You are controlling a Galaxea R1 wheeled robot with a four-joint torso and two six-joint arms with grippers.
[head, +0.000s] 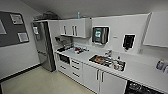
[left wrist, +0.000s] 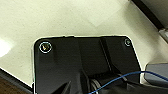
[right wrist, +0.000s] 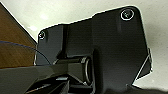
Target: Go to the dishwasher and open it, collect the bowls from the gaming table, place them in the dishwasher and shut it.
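- A grey notice board [head: 11, 28] hangs at nine o'clock in the head view.
- A steel fridge [head: 43, 45] stands right of it.
- A white counter [head: 140, 68] holds a sink [head: 108, 62] near centre.
- The dishwasher [head: 140, 89] sits at five o'clock, dark racks showing, open.
- Either claw's state: I cannot tell.

Black wrist plates [left wrist: 75, 65], ringed screws [left wrist: 45, 47] at corners; thin blue cable [left wrist: 120, 77] across left one.
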